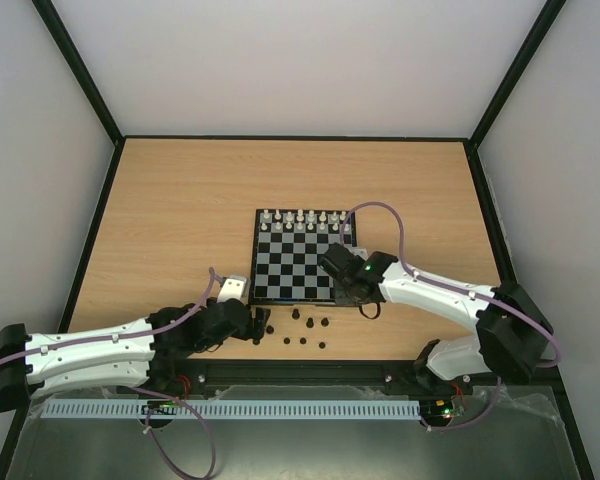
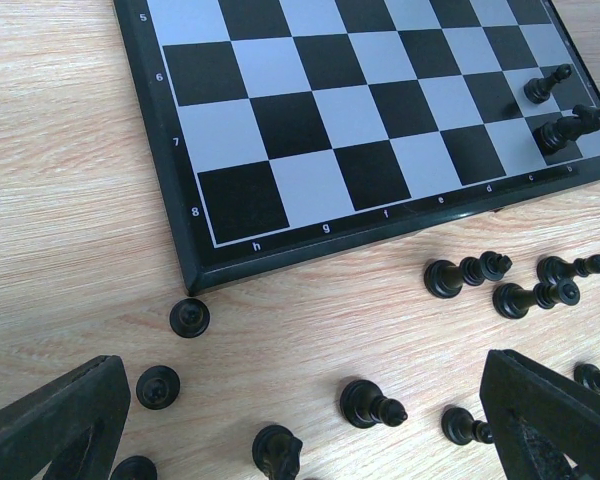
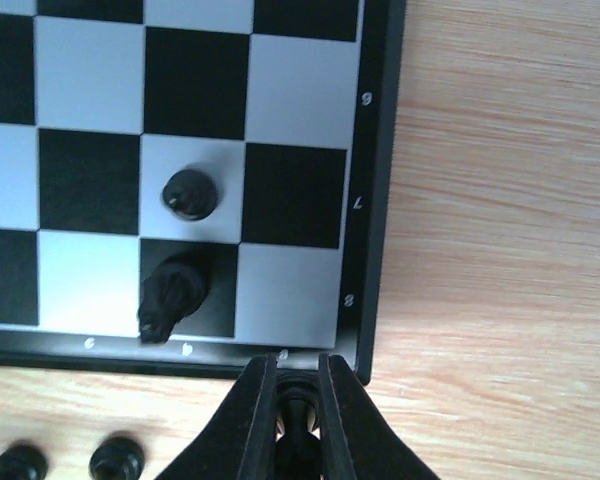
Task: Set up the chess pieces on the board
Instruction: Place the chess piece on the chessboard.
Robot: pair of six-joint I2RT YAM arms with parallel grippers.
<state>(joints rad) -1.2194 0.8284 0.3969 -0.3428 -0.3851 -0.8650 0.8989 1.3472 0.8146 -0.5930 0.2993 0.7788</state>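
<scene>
The board (image 1: 295,265) lies mid-table, with white pieces (image 1: 305,220) along its far rows. My right gripper (image 3: 298,385) is shut on a black chess piece (image 3: 298,415), just off the board's near right corner (image 3: 365,300). A black pawn (image 3: 190,193) and a black knight (image 3: 172,295) stand on the squares beside that corner. Several black chess pieces (image 1: 310,322) stand loose on the wood in front of the board. My left gripper (image 2: 300,425) hangs open over them, with a pawn (image 2: 370,403) and a knight (image 2: 277,450) between its fingers (image 2: 60,420) but untouched.
Black-framed walls (image 1: 110,120) enclose the wooden table. A rail (image 1: 230,408) with the arm bases runs along the near edge. More loose pieces (image 2: 525,295) stand upright just off the board's near border, and two pawns (image 2: 189,317) stand by its corner.
</scene>
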